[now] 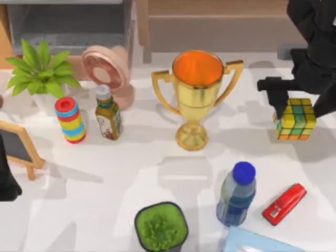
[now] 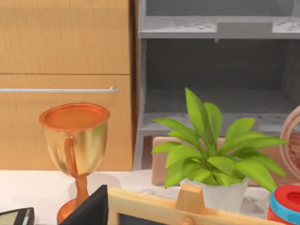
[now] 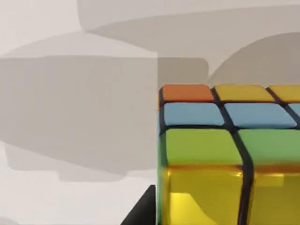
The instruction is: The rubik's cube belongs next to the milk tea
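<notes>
Rubik's cube (image 1: 295, 119) at the table's right side, well apart from the milk tea (image 1: 108, 113) at the left; right gripper (image 1: 299, 92) just over the cube, grasp impossible to tell, left gripper's state hidden too. Risk on the way across: clipping the gold trophy (image 1: 197, 94) standing between. Right wrist view very close on the cube, top view giving the whole route.

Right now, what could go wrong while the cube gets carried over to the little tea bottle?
The gold trophy stands between the rubik's cube at the table's right and the milk tea at its left, so a low carry might knock it over. The milk tea is tall and narrow, with a striped stack and a pink fan close by: setting down there could tip something.
</notes>
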